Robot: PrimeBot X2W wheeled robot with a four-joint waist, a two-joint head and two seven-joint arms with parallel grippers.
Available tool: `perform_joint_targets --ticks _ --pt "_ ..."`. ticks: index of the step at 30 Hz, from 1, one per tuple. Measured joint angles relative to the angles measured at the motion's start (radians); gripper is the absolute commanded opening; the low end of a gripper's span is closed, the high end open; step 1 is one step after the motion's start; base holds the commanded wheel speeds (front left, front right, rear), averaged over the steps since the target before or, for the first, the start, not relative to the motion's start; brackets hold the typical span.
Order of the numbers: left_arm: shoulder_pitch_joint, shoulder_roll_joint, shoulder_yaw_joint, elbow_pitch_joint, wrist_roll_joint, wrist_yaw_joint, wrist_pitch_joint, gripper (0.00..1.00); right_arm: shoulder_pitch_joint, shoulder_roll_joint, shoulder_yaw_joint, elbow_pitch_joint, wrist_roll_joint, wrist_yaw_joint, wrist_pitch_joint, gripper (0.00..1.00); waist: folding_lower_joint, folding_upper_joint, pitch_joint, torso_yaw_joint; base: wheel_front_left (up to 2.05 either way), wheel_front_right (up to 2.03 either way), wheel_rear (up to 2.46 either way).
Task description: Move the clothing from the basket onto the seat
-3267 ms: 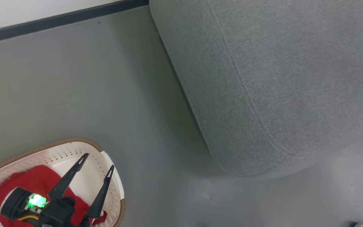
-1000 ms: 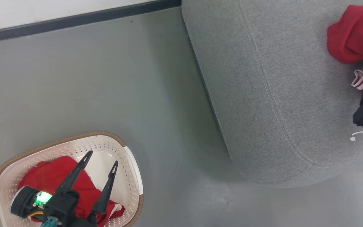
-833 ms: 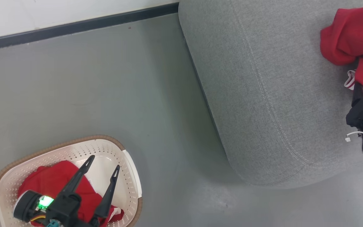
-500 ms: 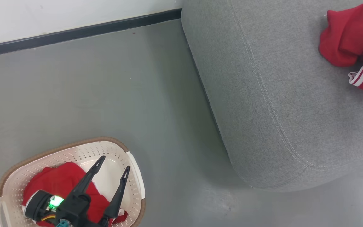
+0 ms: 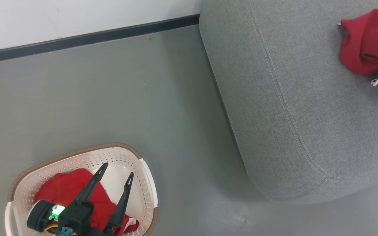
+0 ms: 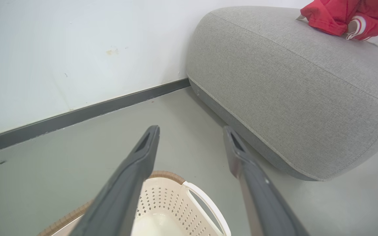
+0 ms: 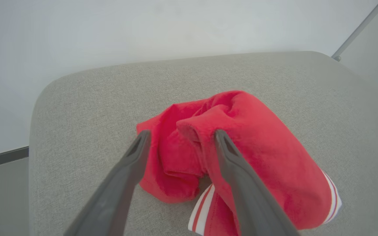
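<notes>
Head view: cannot see near rim of basket, cut by bottom edge, nor part of clothing inside, behind left gripper. Cannot see whole garment on seat, cropped at right edge. Right wrist view: cannot see its lower end, behind right gripper, cut by bottom edge.

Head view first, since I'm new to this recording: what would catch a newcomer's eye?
The bright red fabric garment crumpled on the large grey-green upholstered sofa, at the upper right, stands out most. A second red garment lies in the cream perforated plastic basket at the lower left, with the open left gripper over it.
</notes>
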Motion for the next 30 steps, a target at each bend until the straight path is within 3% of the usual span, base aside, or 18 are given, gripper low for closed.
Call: perform_joint_targets --ticks 9,16,25,30 --pt "-0.001 -0.026 0.000 0.024 -0.001 0.000 0.000 1.00 0.006 0.040 0.011 -0.094 0.010 0.030 -0.032 1.00 0.0000 -0.0001 -0.036 0.003 0.00 0.00 0.00" --pt "-0.005 -0.063 0.002 0.055 -0.001 0.000 0.000 1.00 0.069 0.058 0.057 -0.202 0.005 0.064 -0.137 1.00 0.0000 0.0000 -0.084 0.014 0.00 0.00 0.00" --pt "-0.009 -0.107 0.029 0.096 -0.022 0.005 0.000 1.00 0.149 0.094 0.107 -0.341 0.023 0.080 -0.281 1.00 -0.0001 -0.0001 -0.169 0.055 0.00 0.00 0.00" --pt "-0.006 -0.130 0.046 0.114 -0.027 0.018 0.000 1.00 0.244 0.114 0.146 -0.417 0.060 0.081 -0.301 1.00 -0.0001 -0.0001 -0.223 0.086 0.00 0.00 0.00"
